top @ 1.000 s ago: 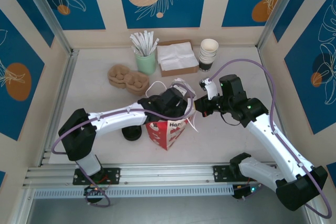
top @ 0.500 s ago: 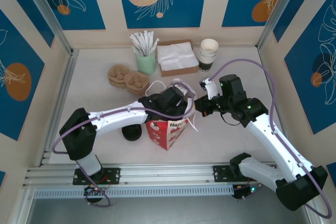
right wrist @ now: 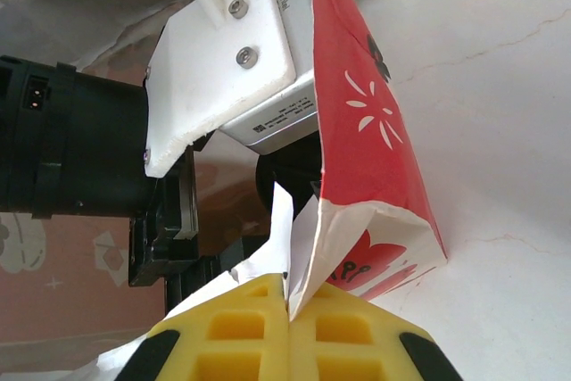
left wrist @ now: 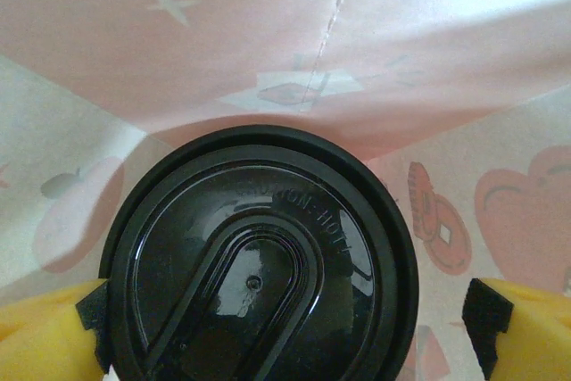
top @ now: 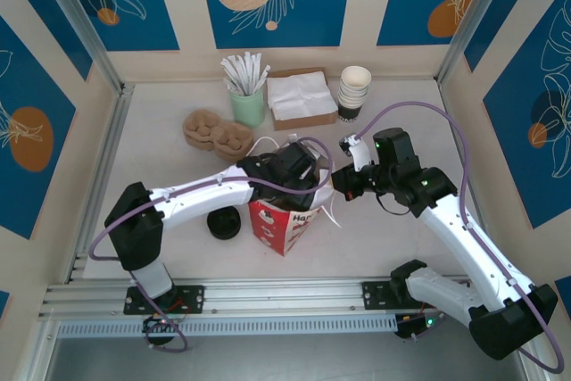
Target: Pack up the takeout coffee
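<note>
straddling 1 coffee (left wrist: 259, 274) in 1 red bag (top: 285, 225), l hand (left wrist: 290, 310) apart, r hand (right wrist: 287, 301) clamped on its edge

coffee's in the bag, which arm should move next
Probably left. The left gripper stands open around the takeout coffee inside the red bag, so it can lift out, while the right gripper pinches the bag's rim, holding it open.

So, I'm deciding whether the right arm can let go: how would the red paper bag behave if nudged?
Probably floppy: the red bag creases where the right gripper pinches its rim. Likely tippy, standing tall on a narrow base. The takeout coffee inside may weigh it down somewhat.
</note>
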`<state>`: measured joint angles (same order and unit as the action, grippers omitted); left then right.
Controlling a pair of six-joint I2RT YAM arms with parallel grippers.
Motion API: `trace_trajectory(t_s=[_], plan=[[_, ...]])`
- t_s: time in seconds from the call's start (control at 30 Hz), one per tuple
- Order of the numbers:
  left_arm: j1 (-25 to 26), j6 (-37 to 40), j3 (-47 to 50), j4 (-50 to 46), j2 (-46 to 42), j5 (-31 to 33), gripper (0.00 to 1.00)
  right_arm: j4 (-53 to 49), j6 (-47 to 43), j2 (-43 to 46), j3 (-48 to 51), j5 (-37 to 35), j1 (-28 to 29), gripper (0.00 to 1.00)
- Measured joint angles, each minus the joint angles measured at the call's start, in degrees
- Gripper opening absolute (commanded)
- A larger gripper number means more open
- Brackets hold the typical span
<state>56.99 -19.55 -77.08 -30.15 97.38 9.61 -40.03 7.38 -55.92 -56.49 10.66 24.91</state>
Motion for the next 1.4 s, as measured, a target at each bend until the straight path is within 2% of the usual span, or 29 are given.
trace_trajectory(t_s=[0.4, 0.83, 1.4], plan=[[0.0, 0.0, -4.1, -5.2, 0.8, -0.7, 0.99, -1.0, -1.8, 0.0, -1.2, -0.2, -0.1, 0.0], [-0.2, -1.7, -5.1, -5.4, 0.9, -0.1, 0.99, -3.5, -3.9, -0.7, -3.7, -0.9, -1.0, 0.0], [-0.2, -4.4, -7.0, -4.8, 0.9, 1.5, 0.99, -16.9, -5.1, -3.0, -9.4, -2.9, -2.3, 0.0]])
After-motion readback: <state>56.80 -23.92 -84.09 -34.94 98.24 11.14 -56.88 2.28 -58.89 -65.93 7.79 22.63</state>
